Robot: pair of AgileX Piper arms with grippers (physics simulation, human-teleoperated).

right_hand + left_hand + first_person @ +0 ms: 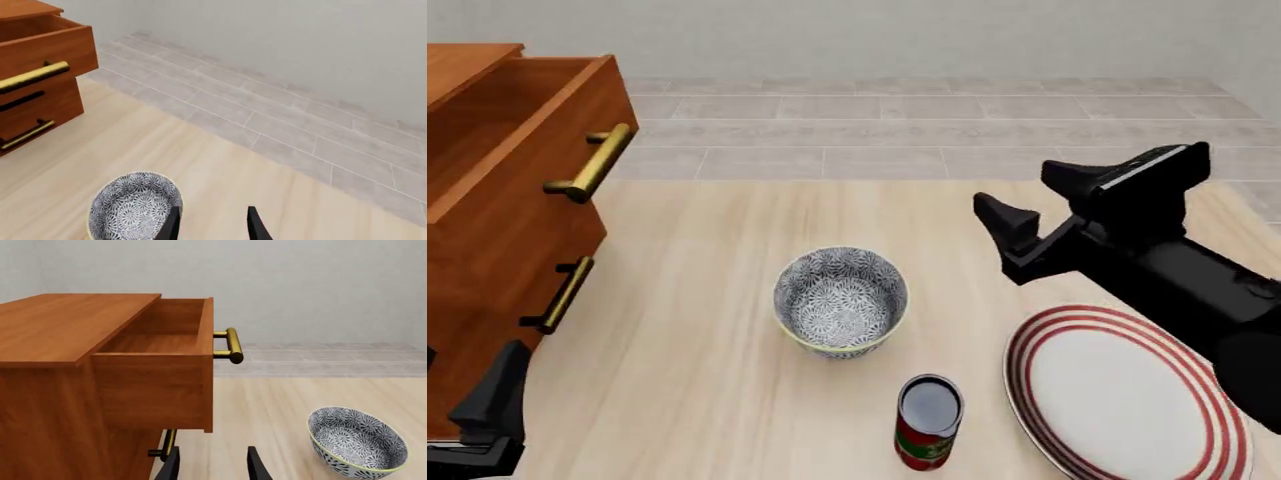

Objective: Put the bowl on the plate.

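The bowl, grey-and-white floral with a pale rim, stands upright on the wooden table near its middle; it also shows in the left wrist view and the right wrist view. The white plate with red rings lies at the front right, with nothing on it. My right gripper hovers open and empty above the table, right of and beyond the bowl, with its fingertips just past the bowl's rim. My left gripper is open and empty at the front left, beside the cabinet, far from the bowl.
A wooden cabinet stands at the left with its top drawer pulled out and brass handles sticking out. A small red can stands in front of the bowl, beside the plate's left edge.
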